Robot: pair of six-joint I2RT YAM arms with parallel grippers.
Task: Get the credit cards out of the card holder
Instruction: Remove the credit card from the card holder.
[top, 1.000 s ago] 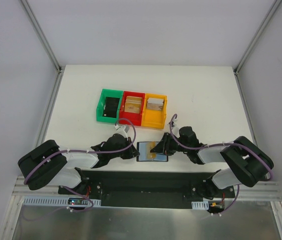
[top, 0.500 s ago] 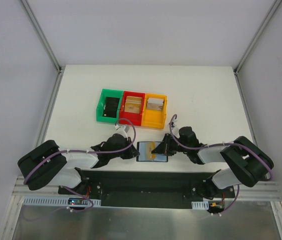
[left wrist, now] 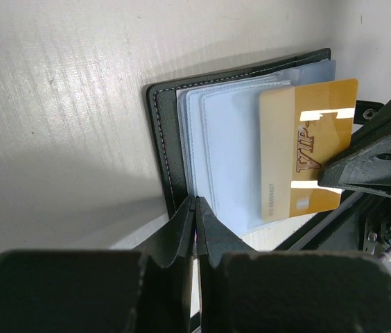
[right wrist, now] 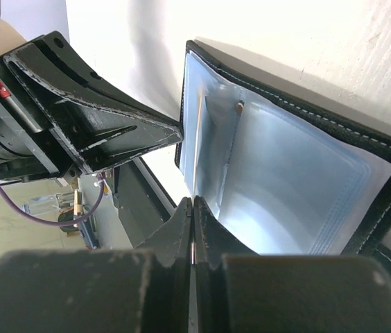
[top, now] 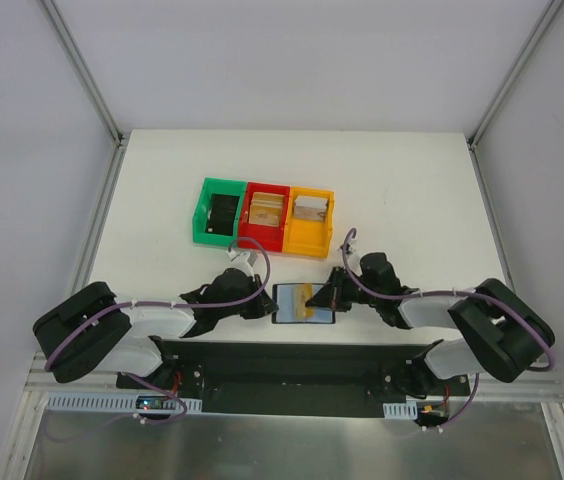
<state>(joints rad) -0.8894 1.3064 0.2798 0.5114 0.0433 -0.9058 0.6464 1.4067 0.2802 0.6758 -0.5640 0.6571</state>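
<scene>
Top view: the card holder (top: 292,306) lies open at lower centre of the worktop (top: 412,190). Left wrist view: the left hand (left wrist: 195,211), fingers together, presses its edge, seemingly anchoring it; a credit card (left wrist: 320,139) juts out right. Right wrist view: the right hand (right wrist: 193,202) clamps that card for pulling.

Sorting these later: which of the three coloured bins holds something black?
The green bin, leftmost in the row, has a black item inside. The red bin and orange bin hold tan or pale contents.
</scene>
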